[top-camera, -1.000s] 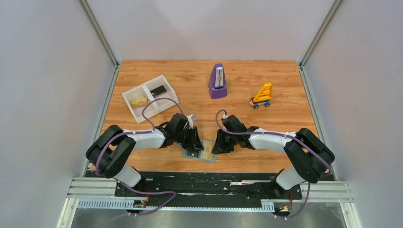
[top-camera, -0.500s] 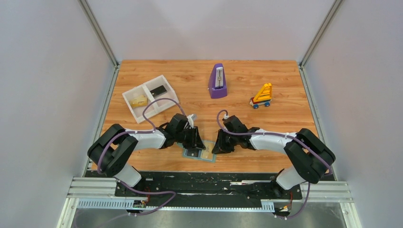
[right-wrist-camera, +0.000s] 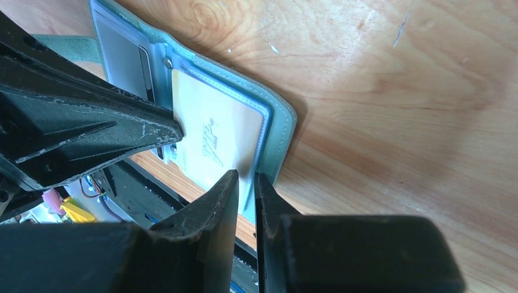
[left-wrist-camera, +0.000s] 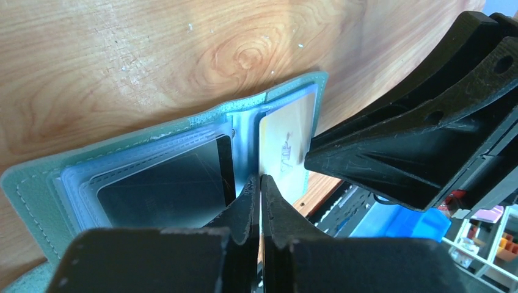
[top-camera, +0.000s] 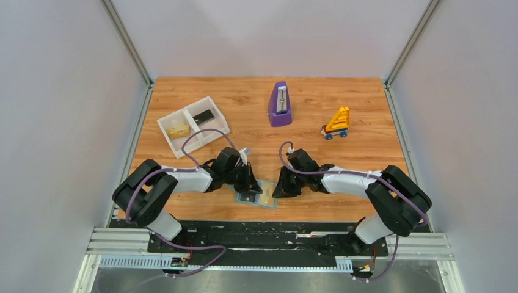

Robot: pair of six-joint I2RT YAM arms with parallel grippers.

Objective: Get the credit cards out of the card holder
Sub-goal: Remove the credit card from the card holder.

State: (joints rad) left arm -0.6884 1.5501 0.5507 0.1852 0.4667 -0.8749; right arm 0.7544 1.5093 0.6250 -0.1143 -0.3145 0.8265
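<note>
Holder [right-wrist-camera: 278, 122] lies open and flat on the table [top-camera: 342, 165], inner pockets up, between the two grippers

Dark card [left-wrist-camera: 165, 189] sits in one clear pocket and the gold card [right-wrist-camera: 214, 134] in the other, one on each side of the holder's fold. Both are fully seated in their sleeves

Left gripper [left-wrist-camera: 259, 183]: jaws pressed together, only a hairline slit between them. Tips are down at the holder's fold, dark card to one side and gold card to the other. Cannot tell whether anything is caught in the slit

Right gripper [right-wrist-camera: 244, 180]: jaws nearly together with a narrow gap. Tips are at the gold card's outer end, on the side of the holder away from the fold. The sleeve edge runs into the gap, but whether it is pinched cannot be told. In the right wrist view the left gripper's tip touches the gold card's edge nearest the fold

White tray [top-camera: 192, 125] is well beyond the holder to the left, the purple metronome [top-camera: 280, 105] well beyond it, and the toy car [top-camera: 336, 124] beyond it to the right
</note>
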